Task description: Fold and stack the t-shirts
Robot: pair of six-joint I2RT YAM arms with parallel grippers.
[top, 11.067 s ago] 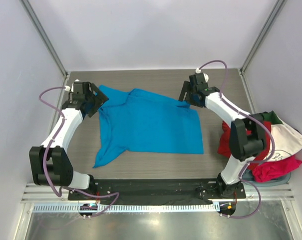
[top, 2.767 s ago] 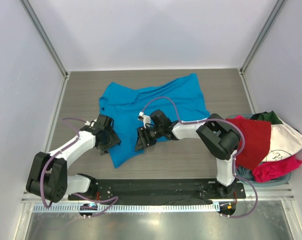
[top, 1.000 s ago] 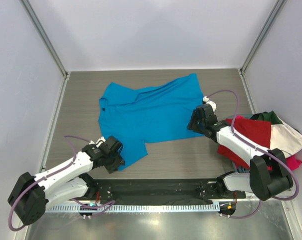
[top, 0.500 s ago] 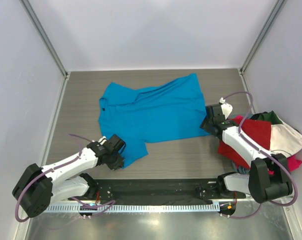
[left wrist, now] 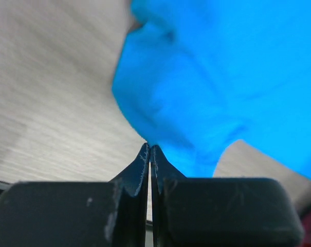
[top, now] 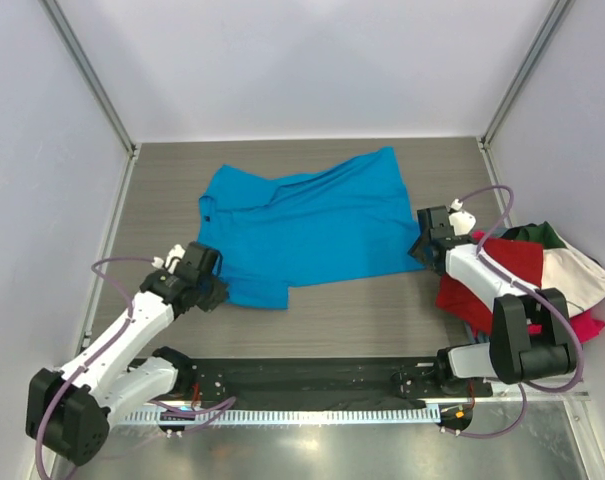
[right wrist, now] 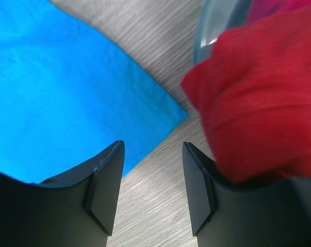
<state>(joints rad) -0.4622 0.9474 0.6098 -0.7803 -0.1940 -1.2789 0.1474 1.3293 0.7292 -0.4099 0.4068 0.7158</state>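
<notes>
A bright blue t-shirt (top: 307, 225) lies spread and rumpled across the middle of the table. My left gripper (top: 218, 292) is at its near left corner, shut on an edge of the blue cloth (left wrist: 196, 103); the cloth meets the closed tips of the left gripper (left wrist: 150, 147). My right gripper (top: 419, 250) stands open just off the shirt's near right corner (right wrist: 183, 116), with bare table between the fingers (right wrist: 106, 180). A red t-shirt (right wrist: 258, 98) lies right beside that gripper.
At the right edge a pile holds the red t-shirt (top: 497, 275), a white one (top: 572, 280), a dark green one (top: 549, 236) and a magenta one (top: 557, 338), in a pale basin (right wrist: 209, 31). White walls enclose the table on three sides.
My left gripper has shut on the shirt's near left flap and drawn it left and away from the front edge. The right gripper slid right, off the cloth to its corner.
</notes>
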